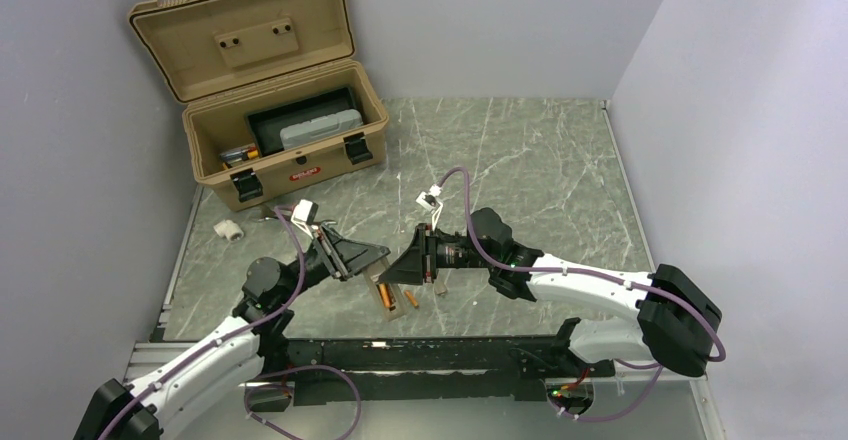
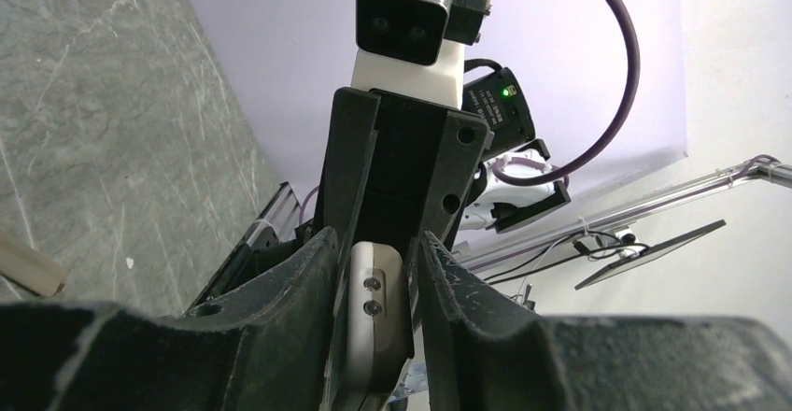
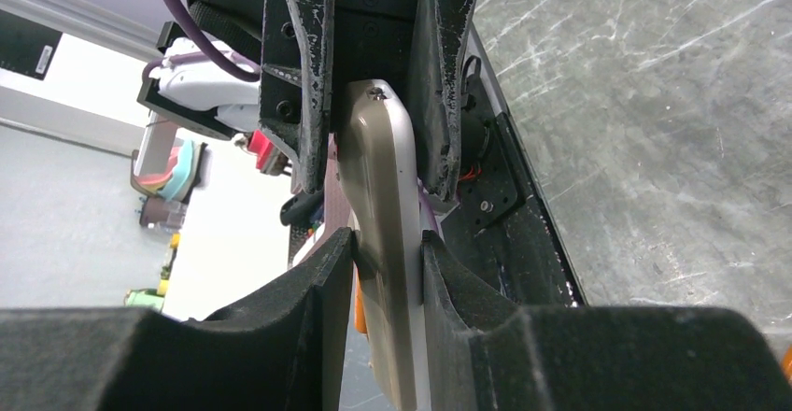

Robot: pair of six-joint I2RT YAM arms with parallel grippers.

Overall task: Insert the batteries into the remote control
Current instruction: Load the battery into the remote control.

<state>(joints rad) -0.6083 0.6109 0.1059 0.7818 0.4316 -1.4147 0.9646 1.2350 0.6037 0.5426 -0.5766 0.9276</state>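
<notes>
Remote control clamped in right pincer; left pincer narrowly flanks its far end, grip unclear. One battery lies on worktop: loading apparently unfinished

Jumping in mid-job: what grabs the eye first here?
The remote control hangs above the table's near middle, pinched by the right gripper, with the left gripper flanking its other end. Just beneath, one orange battery lies loose on the table. A tan case stands open at the far left.
</notes>
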